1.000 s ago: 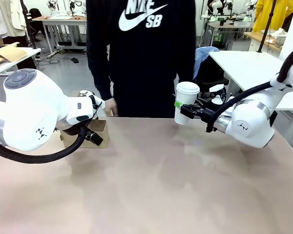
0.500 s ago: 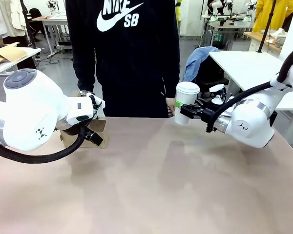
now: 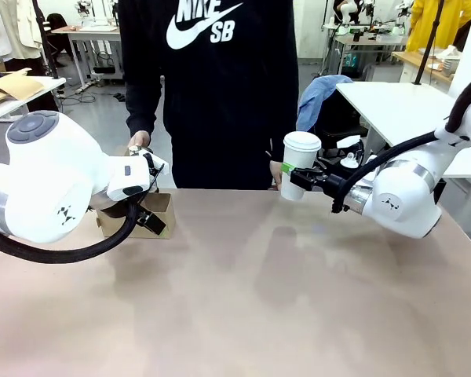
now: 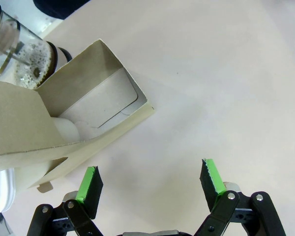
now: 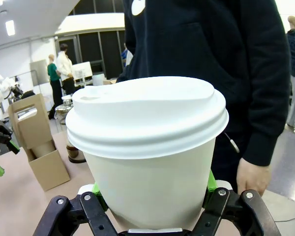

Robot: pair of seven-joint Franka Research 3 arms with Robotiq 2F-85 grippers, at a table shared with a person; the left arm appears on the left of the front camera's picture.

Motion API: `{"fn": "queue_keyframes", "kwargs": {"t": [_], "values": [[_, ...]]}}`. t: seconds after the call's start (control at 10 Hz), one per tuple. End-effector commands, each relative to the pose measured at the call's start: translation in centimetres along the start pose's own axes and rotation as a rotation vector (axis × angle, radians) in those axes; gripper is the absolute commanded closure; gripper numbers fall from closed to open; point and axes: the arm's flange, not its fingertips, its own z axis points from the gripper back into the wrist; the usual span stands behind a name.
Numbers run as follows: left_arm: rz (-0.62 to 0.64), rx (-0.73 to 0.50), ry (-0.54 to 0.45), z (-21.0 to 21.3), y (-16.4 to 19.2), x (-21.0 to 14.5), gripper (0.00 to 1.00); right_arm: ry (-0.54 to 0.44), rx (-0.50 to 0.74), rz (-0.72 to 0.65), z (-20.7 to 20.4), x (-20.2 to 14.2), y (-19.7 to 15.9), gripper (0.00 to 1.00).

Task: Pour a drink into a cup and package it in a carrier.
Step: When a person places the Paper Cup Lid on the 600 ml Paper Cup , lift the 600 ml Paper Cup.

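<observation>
person's hand [image 3: 139, 140] now near carrier [image 3: 160, 206], cup [image 3: 300, 162] still held aloft.

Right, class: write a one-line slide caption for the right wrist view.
Right gripper shut on a lidded white cup, the cardboard carrier standing farther off on the table.

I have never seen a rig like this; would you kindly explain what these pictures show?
Two white robot arms share a table with a person standing opposite. The wide picture is from a fixed camera between the arms; the other two are from cameras on each wrist. The right gripper holds a lidded white paper cup off the table. The left gripper is open and empty beside a brown cardboard carrier, with a glass jug next to it.
</observation>
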Motion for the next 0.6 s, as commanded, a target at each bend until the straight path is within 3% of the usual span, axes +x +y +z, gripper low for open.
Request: {"fn": "queue_keyframes", "kwargs": {"t": [0.0, 0.5], "values": [[0.000, 0.000, -0.001, 0.0, 0.0, 0.0, 0.00, 0.017, 0.016, -0.003, 0.5, 4.6, 0.5, 0.19], [0.000, 0.000, -0.001, 0.0, 0.0, 0.0, 0.00, 0.070, 0.101, -0.036, 3.4, 18.3, 3.8, 0.19]]}}
